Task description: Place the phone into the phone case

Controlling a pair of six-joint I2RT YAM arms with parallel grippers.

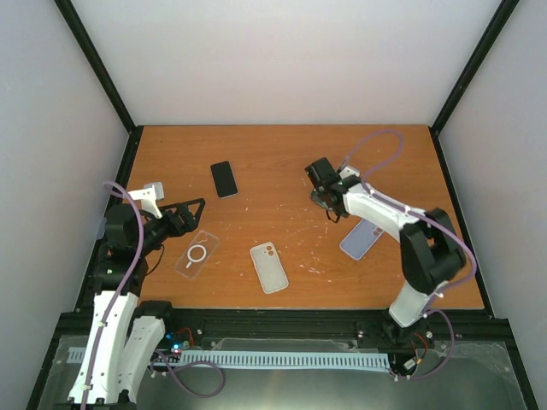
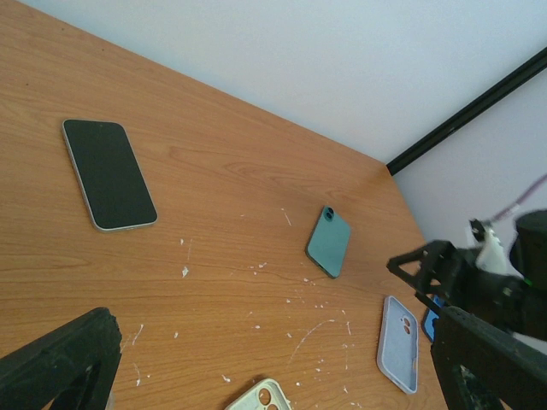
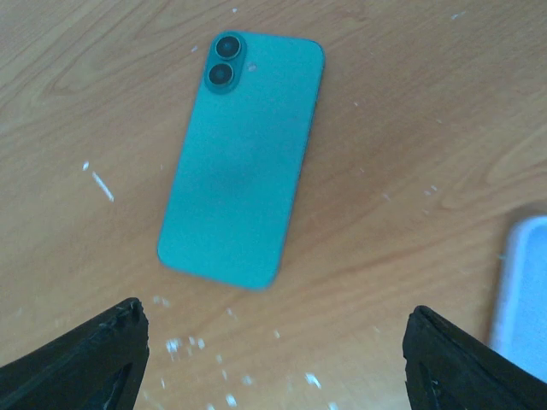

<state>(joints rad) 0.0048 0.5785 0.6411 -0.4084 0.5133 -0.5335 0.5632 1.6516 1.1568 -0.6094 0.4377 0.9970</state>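
A teal phone (image 3: 239, 158) lies back up on the wooden table, its two camera lenses at the far end; the left wrist view shows it too (image 2: 329, 241). My right gripper (image 3: 273, 363) hovers just short of its near end, open, with nothing between the fingers (image 3: 85, 359). In the top view this gripper (image 1: 323, 184) covers the teal phone. A second phone (image 1: 224, 178) with a black screen lies face up further left. A lavender phone case (image 1: 361, 238) lies open side up beside the right arm. My left gripper (image 1: 184, 213) is open and empty at the left.
A clear case with a white ring (image 1: 197, 253) lies below the left gripper. A pale green case (image 1: 269, 267) sits near the table's front middle. Black frame posts and white walls enclose the table (image 1: 282, 145). White flecks mark the wood.
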